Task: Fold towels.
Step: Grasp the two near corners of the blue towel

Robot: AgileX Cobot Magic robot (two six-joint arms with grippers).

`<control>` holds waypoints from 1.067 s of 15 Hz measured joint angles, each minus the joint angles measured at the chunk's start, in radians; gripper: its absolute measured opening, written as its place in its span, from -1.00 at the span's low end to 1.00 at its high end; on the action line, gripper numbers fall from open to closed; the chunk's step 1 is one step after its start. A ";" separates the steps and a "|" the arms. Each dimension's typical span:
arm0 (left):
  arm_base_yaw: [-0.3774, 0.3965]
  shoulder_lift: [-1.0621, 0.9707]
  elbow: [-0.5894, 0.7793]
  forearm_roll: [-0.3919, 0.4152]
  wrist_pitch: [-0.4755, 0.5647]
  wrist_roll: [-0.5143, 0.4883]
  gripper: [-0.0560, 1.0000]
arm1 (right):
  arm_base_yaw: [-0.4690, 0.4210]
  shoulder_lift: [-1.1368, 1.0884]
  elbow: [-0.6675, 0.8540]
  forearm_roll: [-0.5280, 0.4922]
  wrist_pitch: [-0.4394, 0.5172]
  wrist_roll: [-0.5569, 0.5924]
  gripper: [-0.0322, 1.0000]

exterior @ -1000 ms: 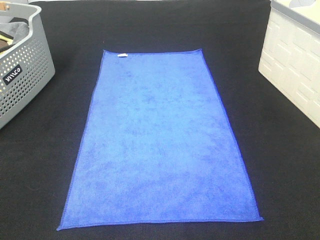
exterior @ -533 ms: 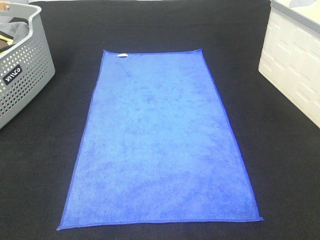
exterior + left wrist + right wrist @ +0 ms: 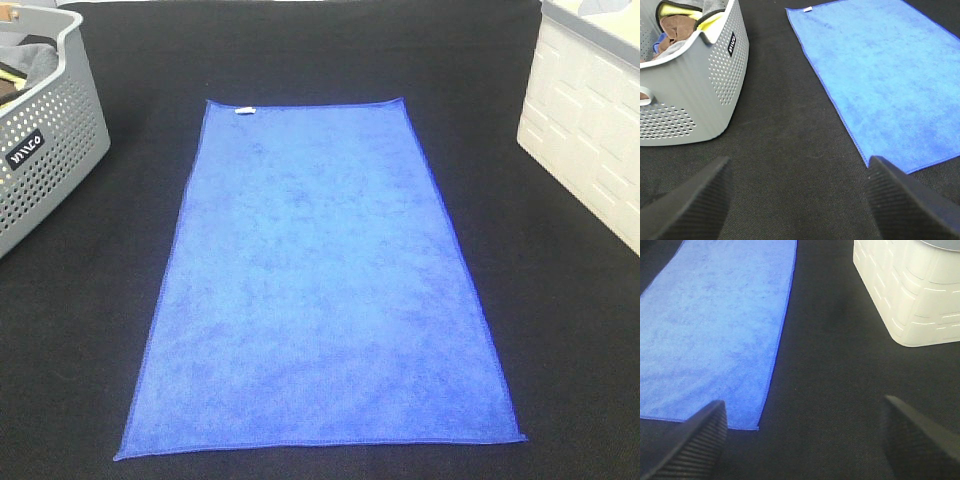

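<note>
While the blue towel [image 3: 320,280] lies spread flat mid-worktop [image 3: 320,50], between the grey basket [image 3: 55,150] and the white bin [image 3: 590,130], our left claw [image 3: 799,165] and right claw [image 3: 802,404] hang released, jaws wide apart, each over bare cloth beside it.

Nothing about the towel [image 3: 318,280] has changed.
</note>
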 joint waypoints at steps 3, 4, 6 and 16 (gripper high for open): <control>0.000 0.000 0.000 0.000 0.000 0.000 0.45 | 0.000 0.000 0.000 0.000 0.000 0.000 0.58; 0.000 0.000 0.000 0.000 0.000 0.000 0.45 | 0.000 0.000 0.000 0.000 0.000 0.000 0.58; 0.000 0.000 0.000 0.000 0.000 0.000 0.45 | 0.000 0.000 0.000 0.000 0.000 0.000 0.58; 0.000 0.000 0.000 0.000 0.000 0.000 0.45 | 0.000 0.000 0.000 0.000 0.000 0.000 0.58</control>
